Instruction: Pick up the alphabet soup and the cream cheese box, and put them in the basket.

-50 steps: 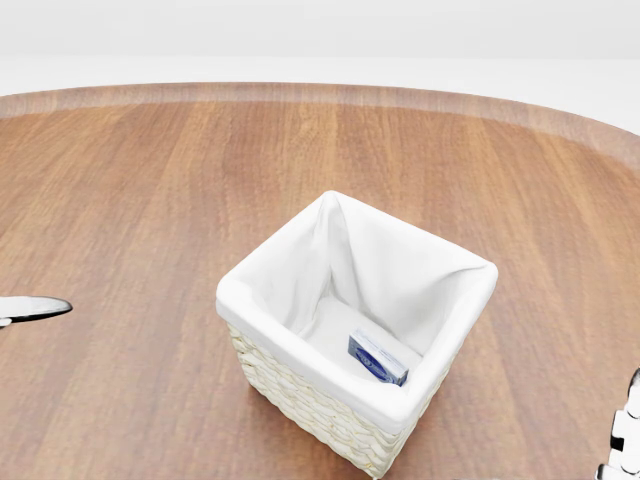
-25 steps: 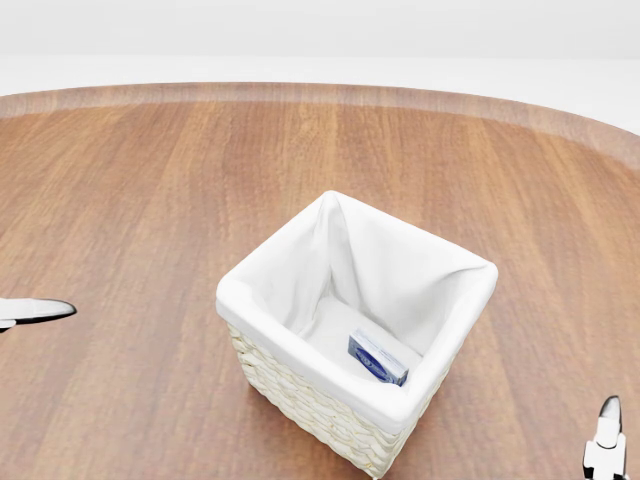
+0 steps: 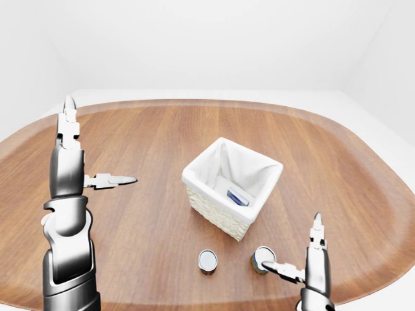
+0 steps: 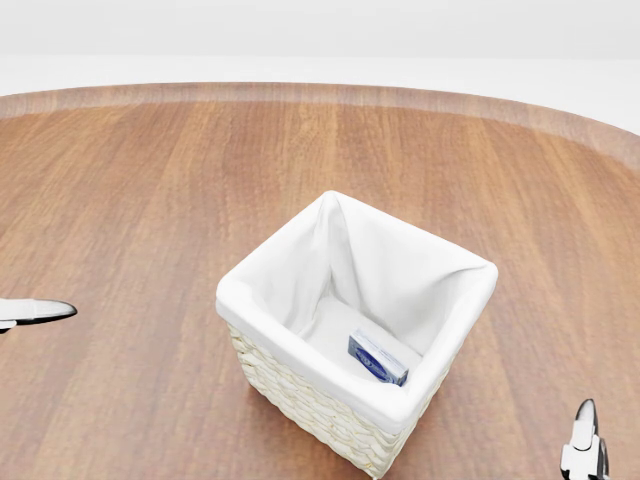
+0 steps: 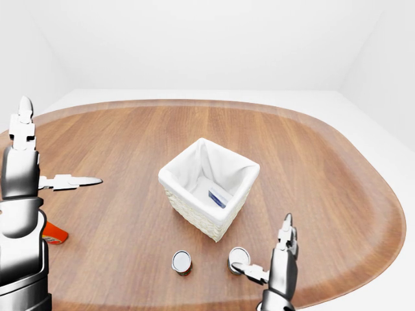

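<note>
A white cloth-lined woven basket (image 3: 232,188) sits mid-picture on the brown wooden table (image 3: 149,142). The small blue cream cheese box (image 4: 377,359) lies inside it. 2 round silver-topped cans (image 3: 207,261) stand below. The right hand (image 3: 305,259) is open, just beside the right can (image 3: 262,258). The left hand (image 3: 87,159) is open, holding nothing.

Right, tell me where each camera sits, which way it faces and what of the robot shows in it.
Head view: on the head, looking down at the basket with the cream cheese box inside; only fingertips show at its left and right edges.
Left-eye view: on the head, wider over the table; open left hand, open right hand, two cans.
Right-eye view: the same scene shifted sideways, plus an orange thing at left.
All three share the basket.
</note>
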Robot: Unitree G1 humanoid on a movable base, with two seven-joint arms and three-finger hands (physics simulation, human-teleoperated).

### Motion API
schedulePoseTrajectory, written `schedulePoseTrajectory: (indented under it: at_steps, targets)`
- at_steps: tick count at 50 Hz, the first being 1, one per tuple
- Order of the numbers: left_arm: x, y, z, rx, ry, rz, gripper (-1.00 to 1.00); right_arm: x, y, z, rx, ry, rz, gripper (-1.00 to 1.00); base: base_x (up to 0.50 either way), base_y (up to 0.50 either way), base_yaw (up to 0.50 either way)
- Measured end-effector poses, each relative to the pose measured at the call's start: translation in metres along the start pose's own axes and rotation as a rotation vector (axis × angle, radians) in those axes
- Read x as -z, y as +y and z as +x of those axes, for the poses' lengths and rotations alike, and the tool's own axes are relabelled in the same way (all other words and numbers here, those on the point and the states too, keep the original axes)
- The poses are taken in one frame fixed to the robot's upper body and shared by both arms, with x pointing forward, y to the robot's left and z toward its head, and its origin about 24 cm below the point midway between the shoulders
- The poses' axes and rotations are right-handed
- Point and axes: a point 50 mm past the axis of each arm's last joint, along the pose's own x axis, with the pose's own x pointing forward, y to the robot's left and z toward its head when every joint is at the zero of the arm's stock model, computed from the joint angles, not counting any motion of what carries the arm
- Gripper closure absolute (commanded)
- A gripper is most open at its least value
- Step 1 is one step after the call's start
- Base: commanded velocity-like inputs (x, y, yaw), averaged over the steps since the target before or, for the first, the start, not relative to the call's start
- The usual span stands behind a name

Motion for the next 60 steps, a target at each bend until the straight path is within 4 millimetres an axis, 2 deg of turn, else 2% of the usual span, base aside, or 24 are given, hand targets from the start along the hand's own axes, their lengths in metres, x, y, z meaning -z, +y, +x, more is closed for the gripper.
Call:
schedulePoseTrajectory:
  at_steps: [22,46,60]
  targets:
    - [0.001,-0.001,0.001,0.004,0.006,0.008,-1.00,0.005,0.010,0.003,-0.006,-0.008,-0.048,-1.00,0.00,0.00,0.00]
    - [0.001,-0.001,0.000,0.004,0.007,0.011,-1.00,0.003,0.025,-0.003,-0.095,-0.043,-0.071,-1.00,0.00,0.00,0.00]
    - [0.002,-0.001,0.001,0.002,0.009,0.012,-1.00,0.008,0.036,-0.004,-0.148,-0.038,-0.098,-1.00,0.00,0.00,0.00]
